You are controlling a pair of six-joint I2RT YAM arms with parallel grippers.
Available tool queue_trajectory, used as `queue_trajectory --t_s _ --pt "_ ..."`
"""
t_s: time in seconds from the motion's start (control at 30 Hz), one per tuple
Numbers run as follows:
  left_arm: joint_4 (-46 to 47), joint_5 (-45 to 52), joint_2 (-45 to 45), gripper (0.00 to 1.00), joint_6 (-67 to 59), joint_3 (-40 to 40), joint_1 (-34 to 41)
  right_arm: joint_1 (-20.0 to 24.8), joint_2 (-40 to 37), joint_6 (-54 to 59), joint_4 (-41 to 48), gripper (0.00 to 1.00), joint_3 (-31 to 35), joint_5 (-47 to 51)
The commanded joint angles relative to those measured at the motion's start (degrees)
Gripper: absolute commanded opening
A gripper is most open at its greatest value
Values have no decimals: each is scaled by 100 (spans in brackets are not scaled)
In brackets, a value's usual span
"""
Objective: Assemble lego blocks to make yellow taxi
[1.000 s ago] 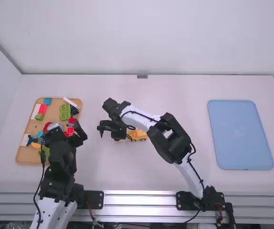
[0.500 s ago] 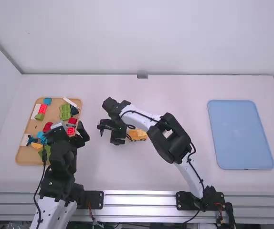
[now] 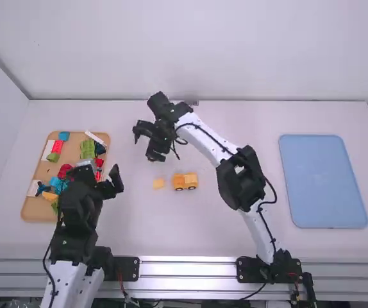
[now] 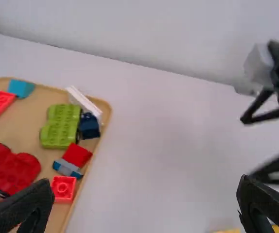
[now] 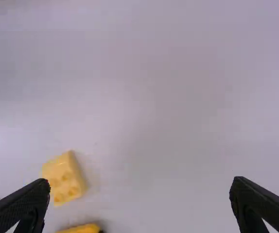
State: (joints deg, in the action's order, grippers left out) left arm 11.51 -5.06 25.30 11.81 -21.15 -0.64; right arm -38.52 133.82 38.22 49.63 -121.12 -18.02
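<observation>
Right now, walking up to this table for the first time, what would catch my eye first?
Probably the right arm, reaching past the middle of the white table, its gripper open beyond a small yellow wheeled car. Next, the tan tray of bright blocks on the left, with the left gripper open near its right side. A flat blue rectangle lies far right.

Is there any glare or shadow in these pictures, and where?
High view: soft, fairly even light on the table, with bright streaks along the metal rail at its near edge. Right wrist view: a faint shadow beside the loose yellow block, and a paler patch of table at the left edge. Left wrist view: no strong glare on the tan tray.
</observation>
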Motion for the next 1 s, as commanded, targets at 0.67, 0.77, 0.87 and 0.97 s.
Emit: queue_trajectory --t_s 0.67,0.77,0.87,0.97 --pt "-72 3871 5040 99 -2785 -2358 -11 1228 -704 -977 -732 98 774 4" --pt "-568 3641 5429 99 -2354 -2367 -11 1349 -1539 -1141 -1510 98 1829 -13" --pt "-767 3178 5539 99 -1790 -2354 -11 1416 -2262 -1126 -2291 98 2861 -57" --pt "-678 2411 5549 99 -1244 -2352 -24 1495 -3130 -1121 -3497 98 4258 -55"
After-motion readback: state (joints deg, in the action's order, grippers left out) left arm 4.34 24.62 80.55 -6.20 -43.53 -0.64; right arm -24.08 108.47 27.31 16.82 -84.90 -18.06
